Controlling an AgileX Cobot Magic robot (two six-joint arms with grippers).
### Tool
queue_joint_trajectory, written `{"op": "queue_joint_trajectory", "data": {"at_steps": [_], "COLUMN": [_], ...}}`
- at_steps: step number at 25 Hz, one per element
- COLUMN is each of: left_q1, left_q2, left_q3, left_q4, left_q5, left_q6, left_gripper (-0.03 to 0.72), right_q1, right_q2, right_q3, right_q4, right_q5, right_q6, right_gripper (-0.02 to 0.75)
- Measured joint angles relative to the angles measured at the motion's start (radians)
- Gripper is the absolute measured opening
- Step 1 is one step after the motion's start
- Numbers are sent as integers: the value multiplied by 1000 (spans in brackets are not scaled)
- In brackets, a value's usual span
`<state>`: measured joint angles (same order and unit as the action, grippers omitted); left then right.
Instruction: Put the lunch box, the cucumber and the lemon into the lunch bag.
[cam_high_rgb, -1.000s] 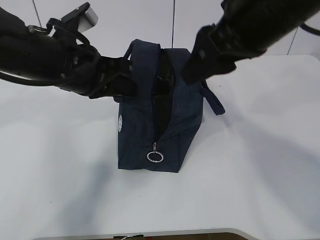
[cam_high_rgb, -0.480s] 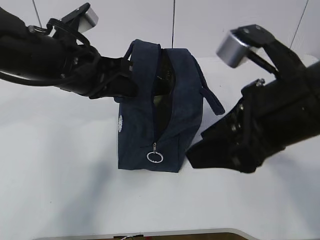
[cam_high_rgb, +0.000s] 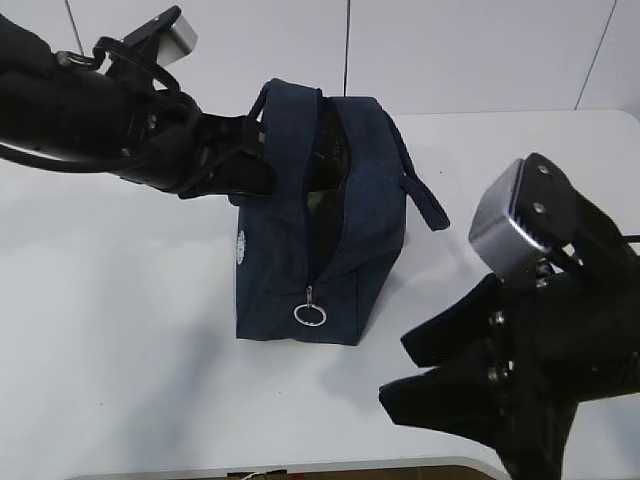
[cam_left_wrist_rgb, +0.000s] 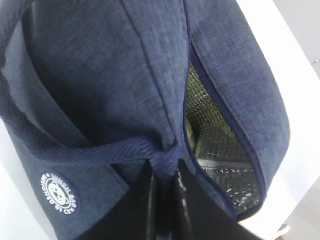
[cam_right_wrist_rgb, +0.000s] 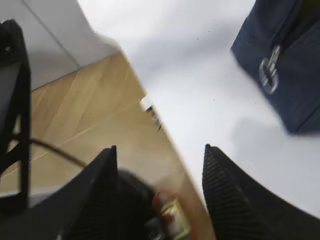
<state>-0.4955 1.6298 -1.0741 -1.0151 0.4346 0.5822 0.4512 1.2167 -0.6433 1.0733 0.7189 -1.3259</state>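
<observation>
The dark navy lunch bag (cam_high_rgb: 345, 230) stands at the table's middle with its top zipper open and silver foil lining (cam_left_wrist_rgb: 220, 150) showing inside. My left gripper (cam_high_rgb: 252, 165) is shut on the bag's handle strap (cam_left_wrist_rgb: 100, 155) at the left rim of the opening, seen close up in the left wrist view (cam_left_wrist_rgb: 165, 175). My right gripper (cam_high_rgb: 415, 375) hangs open and empty over the table's front right, away from the bag; its fingers (cam_right_wrist_rgb: 220, 180) frame the table edge. The lunch box, the cucumber and the lemon are not in view.
The zipper's metal ring pull (cam_high_rgb: 310, 314) hangs on the bag's near end, also in the right wrist view (cam_right_wrist_rgb: 268, 72). A white emblem (cam_high_rgb: 241, 245) marks the bag's left side. The white table (cam_high_rgb: 120, 340) ends just below the right gripper, with wooden floor (cam_right_wrist_rgb: 90, 115) beyond.
The right arm has swung from above the bag's opening down to the front right of the table, jaws still open. The left gripper and the bag have not moved.
</observation>
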Motion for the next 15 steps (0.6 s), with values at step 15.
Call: {"op": "queue_joint_trajectory", "data": {"at_steps": [15], "left_q1": [0], "left_q2": [0], "left_q3": [0], "left_q4": [0], "left_q5": [4], "left_q6": [0], "left_gripper": [-1], "right_q1": [0], "right_q2": [224], "right_q3": [27], "right_q4": [564], "right_q5": [-184], "right_q6": [-734], "right_gripper": [438]}}
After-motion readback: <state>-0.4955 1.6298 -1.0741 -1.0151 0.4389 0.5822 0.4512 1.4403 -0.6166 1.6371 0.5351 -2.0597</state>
